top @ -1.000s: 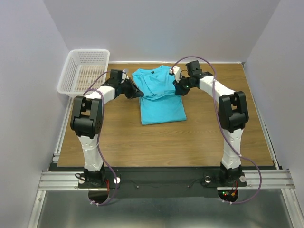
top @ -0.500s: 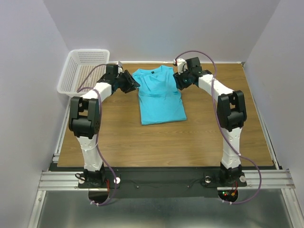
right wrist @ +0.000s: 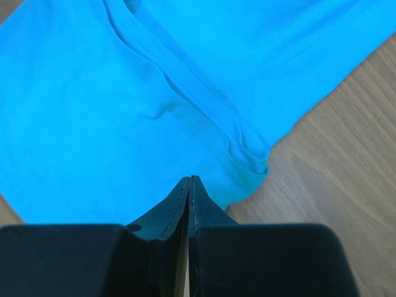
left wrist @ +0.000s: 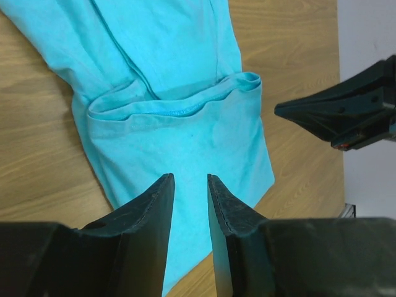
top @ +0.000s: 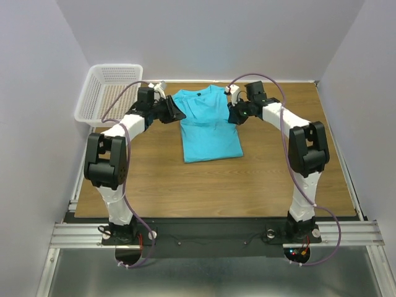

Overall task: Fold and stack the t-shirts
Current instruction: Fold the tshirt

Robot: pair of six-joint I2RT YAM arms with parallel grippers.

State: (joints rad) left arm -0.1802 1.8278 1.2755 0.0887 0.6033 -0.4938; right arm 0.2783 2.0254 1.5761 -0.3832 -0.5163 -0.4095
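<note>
The t-shirt (top: pixel 207 127) lies half folded. One gripper waits at each side to fold again: left gripper (left wrist: pixel 190 179) a bit spread, right gripper (right wrist: pixel 189 179) pressed together.

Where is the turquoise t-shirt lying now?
In the top view, the turquoise t-shirt lies at the far middle of the table, between the left gripper and the right gripper; the white basket stands to its left.

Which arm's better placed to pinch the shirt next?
Left, probably: the left tool hangs with jaws parted over the t-shirt; the right tool is shut and would have to open first.
</note>
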